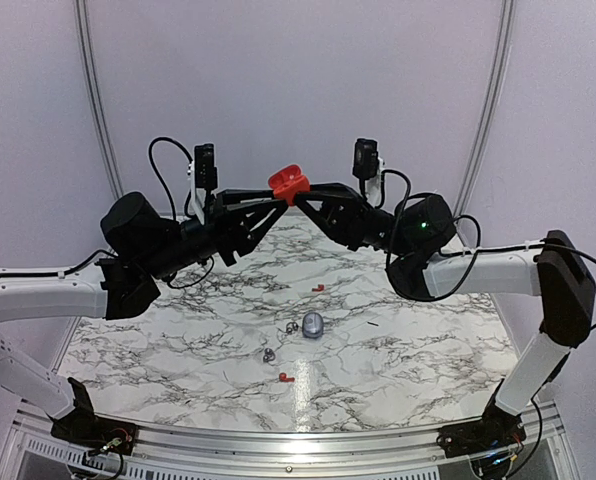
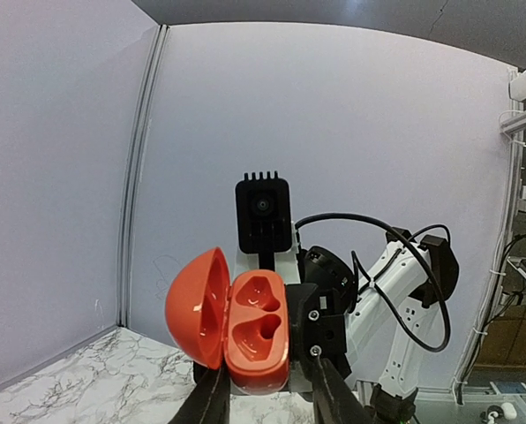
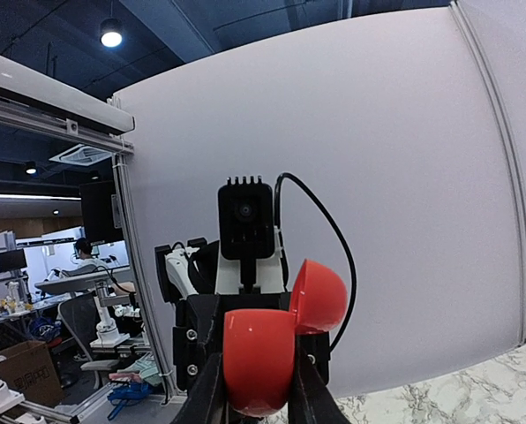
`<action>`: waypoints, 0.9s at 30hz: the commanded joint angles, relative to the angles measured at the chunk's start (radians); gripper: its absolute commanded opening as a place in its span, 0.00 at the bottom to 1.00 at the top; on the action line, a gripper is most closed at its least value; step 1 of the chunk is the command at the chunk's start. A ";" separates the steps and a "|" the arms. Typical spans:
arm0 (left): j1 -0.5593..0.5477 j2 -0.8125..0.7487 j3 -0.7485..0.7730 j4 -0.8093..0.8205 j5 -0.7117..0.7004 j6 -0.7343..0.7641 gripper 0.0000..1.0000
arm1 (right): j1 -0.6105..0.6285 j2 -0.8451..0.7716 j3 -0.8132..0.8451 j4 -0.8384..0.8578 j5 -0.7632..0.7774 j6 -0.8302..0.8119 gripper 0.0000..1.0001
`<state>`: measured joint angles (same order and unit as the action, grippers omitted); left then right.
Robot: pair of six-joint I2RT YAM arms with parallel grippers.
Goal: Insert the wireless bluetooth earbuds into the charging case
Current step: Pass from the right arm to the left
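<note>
A red charging case (image 1: 289, 183) is held high above the table between the two arms, its lid swung open. In the left wrist view the case (image 2: 259, 331) faces me with both moulded wells empty. My right gripper (image 3: 256, 393) is shut on the case's base (image 3: 259, 358). My left gripper (image 2: 267, 397) has its fingers close on either side of the case's lower end; whether they press it is unclear. Two red earbuds (image 1: 319, 288) (image 1: 286, 377) and two silvery earbuds (image 1: 291, 327) (image 1: 269, 354) lie on the marble table (image 1: 428, 350).
A small silvery-grey closed case (image 1: 312, 324) sits mid-table beside one silvery bud. Both arms (image 1: 158, 240) (image 1: 418, 230) reach in from the sides and meet high above the table. Flat white wall panels stand behind.
</note>
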<state>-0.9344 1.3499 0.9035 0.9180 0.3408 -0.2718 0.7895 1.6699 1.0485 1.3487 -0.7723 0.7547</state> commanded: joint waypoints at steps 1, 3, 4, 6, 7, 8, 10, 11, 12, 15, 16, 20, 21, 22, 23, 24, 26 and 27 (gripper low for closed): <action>-0.003 0.013 0.024 0.066 -0.015 -0.025 0.33 | 0.017 -0.004 0.009 0.006 0.029 -0.025 0.00; -0.003 0.019 0.027 0.070 -0.014 -0.030 0.33 | 0.019 -0.004 0.010 0.000 0.031 -0.029 0.00; -0.003 0.020 0.027 0.075 -0.015 -0.032 0.33 | 0.018 -0.004 0.011 -0.001 0.031 -0.029 0.00; -0.003 0.025 0.029 0.080 -0.014 -0.037 0.33 | 0.020 -0.003 0.011 0.001 0.031 -0.027 0.00; -0.003 0.028 0.030 0.084 -0.014 -0.042 0.33 | 0.020 -0.004 0.011 0.001 0.033 -0.028 0.00; -0.003 0.030 0.031 0.088 -0.013 -0.042 0.33 | 0.020 -0.005 0.010 0.001 0.035 -0.029 0.00; -0.003 0.034 0.032 0.096 -0.013 -0.043 0.32 | 0.023 -0.002 0.010 0.003 0.037 -0.028 0.00; -0.003 0.036 0.033 0.099 -0.012 -0.045 0.32 | 0.024 -0.001 0.010 0.004 0.039 -0.031 0.00; -0.003 0.037 0.036 0.102 -0.012 -0.047 0.32 | 0.026 0.001 0.011 0.005 0.039 -0.030 0.00; -0.003 0.043 0.043 0.109 -0.010 -0.048 0.32 | 0.031 0.010 0.013 0.013 0.041 -0.027 0.00; -0.003 0.045 0.043 0.111 -0.012 -0.048 0.32 | 0.031 0.013 0.014 0.017 0.040 -0.025 0.00; -0.004 0.046 0.045 0.123 -0.018 -0.049 0.31 | 0.033 0.020 0.016 0.021 0.041 -0.025 0.00; -0.003 0.046 0.046 0.126 -0.019 -0.051 0.31 | 0.033 0.022 0.016 0.024 0.041 -0.025 0.00; -0.003 0.047 0.047 0.129 -0.019 -0.051 0.30 | 0.036 0.023 0.016 0.025 0.041 -0.025 0.00; -0.003 0.048 0.049 0.131 -0.020 -0.051 0.30 | 0.036 0.025 0.016 0.026 0.041 -0.025 0.00; -0.003 0.050 0.051 0.133 -0.025 -0.053 0.30 | 0.037 0.025 0.015 0.027 0.042 -0.027 0.00; -0.003 0.054 0.053 0.139 -0.028 -0.057 0.30 | 0.038 0.028 0.012 0.030 0.045 -0.030 0.00; -0.003 0.057 0.056 0.142 -0.028 -0.060 0.29 | 0.040 0.028 0.012 0.030 0.046 -0.032 0.00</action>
<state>-0.9340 1.3945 0.9154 0.9840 0.3290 -0.3172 0.8104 1.6787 1.0485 1.3689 -0.7238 0.7319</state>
